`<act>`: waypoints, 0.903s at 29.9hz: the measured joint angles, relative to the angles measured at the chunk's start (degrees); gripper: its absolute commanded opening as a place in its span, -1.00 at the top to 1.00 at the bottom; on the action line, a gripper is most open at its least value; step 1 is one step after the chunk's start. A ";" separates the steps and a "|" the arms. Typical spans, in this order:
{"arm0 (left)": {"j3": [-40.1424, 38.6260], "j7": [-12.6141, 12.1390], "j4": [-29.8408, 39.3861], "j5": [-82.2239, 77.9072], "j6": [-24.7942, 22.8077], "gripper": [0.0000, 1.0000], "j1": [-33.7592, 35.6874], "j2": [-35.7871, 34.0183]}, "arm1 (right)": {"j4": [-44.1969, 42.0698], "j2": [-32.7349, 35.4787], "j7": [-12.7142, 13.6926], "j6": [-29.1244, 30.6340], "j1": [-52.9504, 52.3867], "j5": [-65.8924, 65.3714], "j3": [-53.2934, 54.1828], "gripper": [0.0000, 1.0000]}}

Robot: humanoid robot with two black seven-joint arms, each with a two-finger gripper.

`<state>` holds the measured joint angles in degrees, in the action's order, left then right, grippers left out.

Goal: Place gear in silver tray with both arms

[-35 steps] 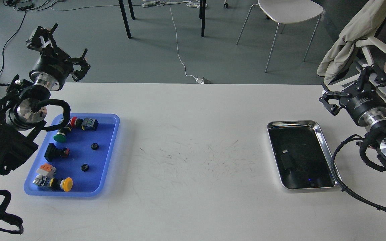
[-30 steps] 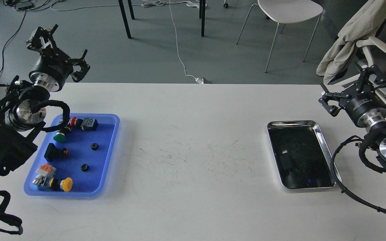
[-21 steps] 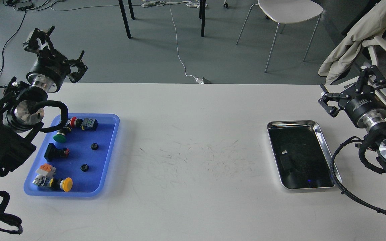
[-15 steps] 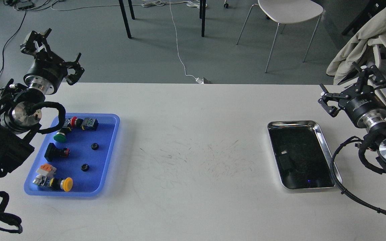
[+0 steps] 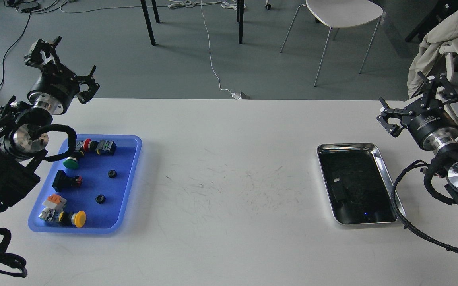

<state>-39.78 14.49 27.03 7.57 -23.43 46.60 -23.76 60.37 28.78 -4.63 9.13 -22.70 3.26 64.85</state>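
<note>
Two small black gears lie in the blue tray (image 5: 129, 174) at the left: one gear (image 5: 112, 174) near the tray's middle, the other gear (image 5: 100, 198) a little nearer me. The silver tray (image 5: 384, 167) sits at the right with nothing in it, its dark bottom mirror-like. My left gripper (image 5: 64, 63) is open and empty, raised beyond the table's far left corner, above and behind the blue tray. My right gripper (image 5: 418, 101) is open and empty, raised near the table's far right edge, behind the silver tray.
The blue tray also holds push buttons: green (image 5: 70, 162), red (image 5: 87, 144), yellow (image 5: 78, 219), a black switch block (image 5: 63, 181) and an orange-white part (image 5: 54, 201). A chair with a draped jacket (image 5: 439, 43) stands close to my right arm. A black cable (image 5: 412, 230) loops over the silver tray's right rim.
</note>
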 measured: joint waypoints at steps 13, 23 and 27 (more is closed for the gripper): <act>0.76 0.23 2.15 -0.01 -0.13 -0.98 -1.69 -1.00 | -0.42 0.19 0.50 0.07 -0.56 -0.09 -0.17 -0.99; 0.85 0.10 4.95 -0.17 0.11 -0.98 -1.77 -2.41 | -0.07 0.37 0.50 0.00 -0.59 -0.07 -0.11 -0.99; 0.91 -0.03 6.97 -0.27 0.42 -0.98 -1.77 -3.73 | 0.02 0.39 0.50 0.00 -0.53 -0.02 -0.02 -0.99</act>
<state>-38.87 14.46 34.00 7.30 -23.00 44.83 -27.49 60.38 29.18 -4.13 9.13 -23.23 3.23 64.83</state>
